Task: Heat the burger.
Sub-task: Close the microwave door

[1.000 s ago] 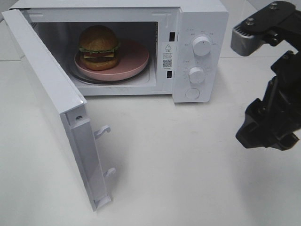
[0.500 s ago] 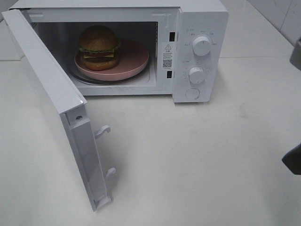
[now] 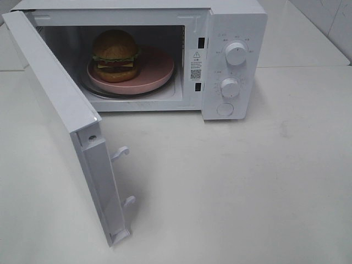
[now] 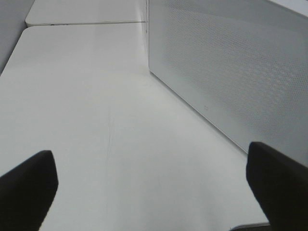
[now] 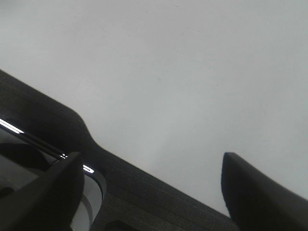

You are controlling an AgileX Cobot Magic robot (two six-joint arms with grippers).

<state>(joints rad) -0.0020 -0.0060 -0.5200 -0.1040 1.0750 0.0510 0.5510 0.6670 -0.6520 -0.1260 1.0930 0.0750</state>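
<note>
Inside microwave (image 3: 234,16), on 1 pink plate (image 3: 157,69), sits 1 burger (image 3: 115,55), already where heating needs it. Door (image 3: 55,110) hangs wide open, so cooking can't start; shutting it is prob. next. Panel has 2 knobs + 1 button (image 3: 225,109); door edge has 2 latch hooks. Left gripper (image 4: 154,185) is over table, fingers wide, nothing btwn. Right gripper (image 5: 149,187) is also spread, empty, over table (image 3: 247,181).
</note>
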